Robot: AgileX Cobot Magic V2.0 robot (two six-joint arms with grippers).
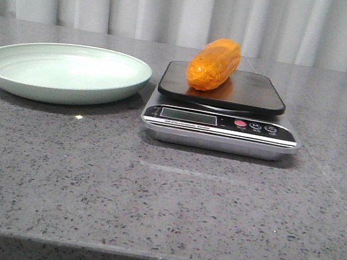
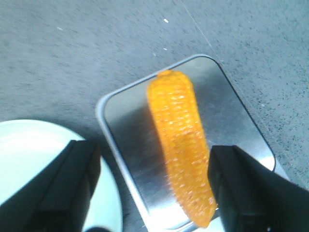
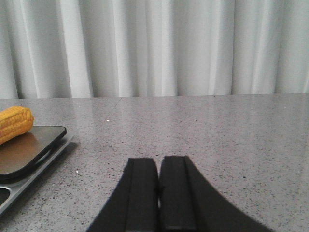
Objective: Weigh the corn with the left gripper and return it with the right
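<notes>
grey counter: corn (image 1: 213,64) on scale (image 1: 221,121), left gripper (image 2: 152,188) cropped above.

Left tool (image 2: 152,193) spread wide; right tool (image 3: 158,193) closed.

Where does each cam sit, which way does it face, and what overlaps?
Front: low at the table edge, facing forward at the pale green plate, silver kitchen scale and glossy orange corn cob; two dark gripper bits at top.
Left wrist: above the scale, looking down between the open black left gripper.
Right wrist: low over the grey table, facing the curtain, shut right gripper below.
Shared: corn on the scale, all three.
</notes>
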